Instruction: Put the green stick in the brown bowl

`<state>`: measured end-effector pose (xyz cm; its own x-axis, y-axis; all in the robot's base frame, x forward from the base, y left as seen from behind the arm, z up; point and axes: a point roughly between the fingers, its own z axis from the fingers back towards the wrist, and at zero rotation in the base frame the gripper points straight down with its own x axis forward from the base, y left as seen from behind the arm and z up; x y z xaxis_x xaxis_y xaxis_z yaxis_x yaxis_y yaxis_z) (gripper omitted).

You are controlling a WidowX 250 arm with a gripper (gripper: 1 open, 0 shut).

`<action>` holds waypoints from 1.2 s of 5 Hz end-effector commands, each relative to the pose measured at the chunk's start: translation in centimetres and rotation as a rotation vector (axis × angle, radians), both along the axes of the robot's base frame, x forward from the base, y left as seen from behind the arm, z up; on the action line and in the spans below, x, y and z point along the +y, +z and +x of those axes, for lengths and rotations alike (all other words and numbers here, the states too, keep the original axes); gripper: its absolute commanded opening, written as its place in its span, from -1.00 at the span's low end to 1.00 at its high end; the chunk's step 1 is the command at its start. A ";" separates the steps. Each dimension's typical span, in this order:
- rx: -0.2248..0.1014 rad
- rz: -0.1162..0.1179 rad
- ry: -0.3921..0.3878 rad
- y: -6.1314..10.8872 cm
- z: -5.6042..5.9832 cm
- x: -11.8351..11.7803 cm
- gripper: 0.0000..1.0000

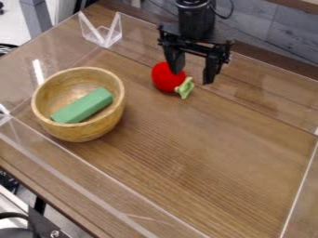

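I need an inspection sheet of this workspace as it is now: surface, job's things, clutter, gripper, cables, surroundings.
Surface: wooden table with clear walls.
Job's things: green stick lies inside the brown bowl, at the left.
Clutter: red strawberry toy with green leaf on the table; clear stand at the back.
Gripper: gripper open, pointing down, above the toy, holding nothing.
Cables: black cables at the top of the arm and beside the table, at the bottom left.
Surroundings: grey wall behind.
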<state>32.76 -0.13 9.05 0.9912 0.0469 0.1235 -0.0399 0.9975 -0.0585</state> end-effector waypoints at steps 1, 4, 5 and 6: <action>-0.076 0.017 0.040 1.8 0.5 -1.0 1.00; -0.015 0.022 0.016 1.1 -1.1 0.4 1.00; -0.026 0.017 -0.033 3.3 -2.8 3.5 1.00; -0.027 0.031 -0.081 4.3 -4.9 6.0 1.00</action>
